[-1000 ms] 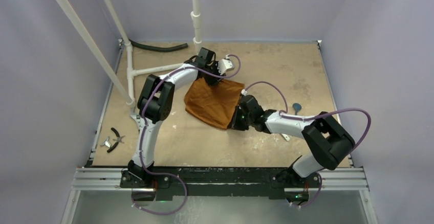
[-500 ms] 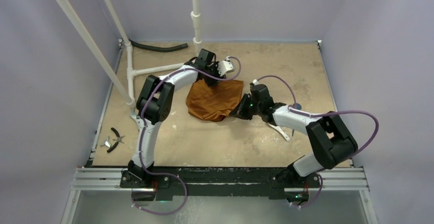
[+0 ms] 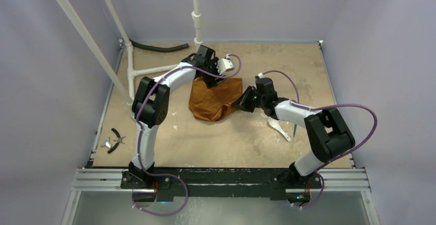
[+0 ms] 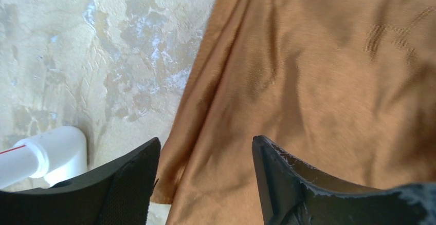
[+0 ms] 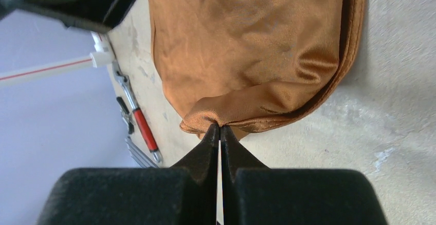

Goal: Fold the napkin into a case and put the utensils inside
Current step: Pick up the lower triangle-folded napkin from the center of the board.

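Napkin lies half folded in the middle of the table in the top view. Its far edge is under the left gripper and its right corner is at the right gripper. The spoon waits near the right forearm, well apart from the cloth, so the step in hand looks like the folding, with the loading not yet begun. The left wrist view shows that gripper's jaws spread wide above the napkin, released, with the cloth's left edge running between them and a white pipe just beside. Before the fold is drawn across, this hand would do well to press or re-pinch that edge as an anchor, otherwise the slippery cloth may slide whole. The right wrist view shows the right gripper clenched on a puckered corner of the napkin, with layered edges curling beside it. The carry should go low and flat, laying the corner square on the opposite edge so a straight, narrow pouch results, and letting go only once the layers lie flush.
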Available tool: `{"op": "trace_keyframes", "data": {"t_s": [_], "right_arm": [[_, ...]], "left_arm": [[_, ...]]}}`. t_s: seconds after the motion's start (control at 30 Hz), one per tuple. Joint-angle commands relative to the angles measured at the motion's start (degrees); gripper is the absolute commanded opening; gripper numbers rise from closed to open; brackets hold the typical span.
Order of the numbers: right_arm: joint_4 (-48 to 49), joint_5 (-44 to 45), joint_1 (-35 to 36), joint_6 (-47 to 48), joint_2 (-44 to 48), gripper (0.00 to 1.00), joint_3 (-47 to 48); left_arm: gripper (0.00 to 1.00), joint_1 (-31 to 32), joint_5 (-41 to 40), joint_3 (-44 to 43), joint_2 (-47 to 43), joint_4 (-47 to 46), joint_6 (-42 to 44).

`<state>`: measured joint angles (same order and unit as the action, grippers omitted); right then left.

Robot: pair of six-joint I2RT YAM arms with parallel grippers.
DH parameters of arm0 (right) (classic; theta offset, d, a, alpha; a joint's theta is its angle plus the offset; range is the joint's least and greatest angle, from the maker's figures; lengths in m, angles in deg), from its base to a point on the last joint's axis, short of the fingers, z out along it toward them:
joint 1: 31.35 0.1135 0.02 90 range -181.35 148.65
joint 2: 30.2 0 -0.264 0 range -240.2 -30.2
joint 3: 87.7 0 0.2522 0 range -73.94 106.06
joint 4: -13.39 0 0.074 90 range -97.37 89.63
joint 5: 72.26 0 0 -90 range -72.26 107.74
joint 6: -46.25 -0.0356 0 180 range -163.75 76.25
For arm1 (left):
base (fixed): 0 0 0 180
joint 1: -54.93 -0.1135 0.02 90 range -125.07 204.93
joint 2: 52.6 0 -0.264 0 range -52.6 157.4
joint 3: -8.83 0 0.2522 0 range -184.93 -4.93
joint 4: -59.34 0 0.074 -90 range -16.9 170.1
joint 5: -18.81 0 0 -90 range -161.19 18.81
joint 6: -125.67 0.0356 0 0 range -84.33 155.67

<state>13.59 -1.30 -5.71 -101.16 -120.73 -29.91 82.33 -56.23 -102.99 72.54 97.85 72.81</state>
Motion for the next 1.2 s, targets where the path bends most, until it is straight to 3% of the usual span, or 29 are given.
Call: {"op": "trace_keyframes", "data": {"t_s": [0.0,0.17,0.47,0.77,0.97,1.17], "right_arm": [[4.2,-0.2,-1.7,-2.1,-0.1,0.00,-0.6],[9.1,-1.4,-3.4,-4.4,-2.1,0.00,-2.2],[14.5,-3.9,-4.1,-6.6,-4.6,0.00,-2.0],[15.0,-4.5,-4.2,-7.2,-3.9,0.00,-2.7],[15.1,-4.6,-4.4,-7.2,-3.5,0.00,-3.2],[15.4,-4.7,-4.6,-6.9,-2.7,0.00,-3.9]], "left_arm": [[0.72,-0.2,6.1,-3.7,-6.4,6.3,-1.5],[0.88,0.2,11.0,-1.0,-10.1,9.0,-3.7],[0.95,2.4,24.5,7.6,-10.1,8.4,-10.6],[0.98,5.6,21.9,15.3,-11.5,-3.9,-20.4],[0.99,7.1,21.1,16.2,-9.1,-3.4,-20.6],[0.97,8.7,13.2,20.9,-9.9,-7.2,-19.0]]}}
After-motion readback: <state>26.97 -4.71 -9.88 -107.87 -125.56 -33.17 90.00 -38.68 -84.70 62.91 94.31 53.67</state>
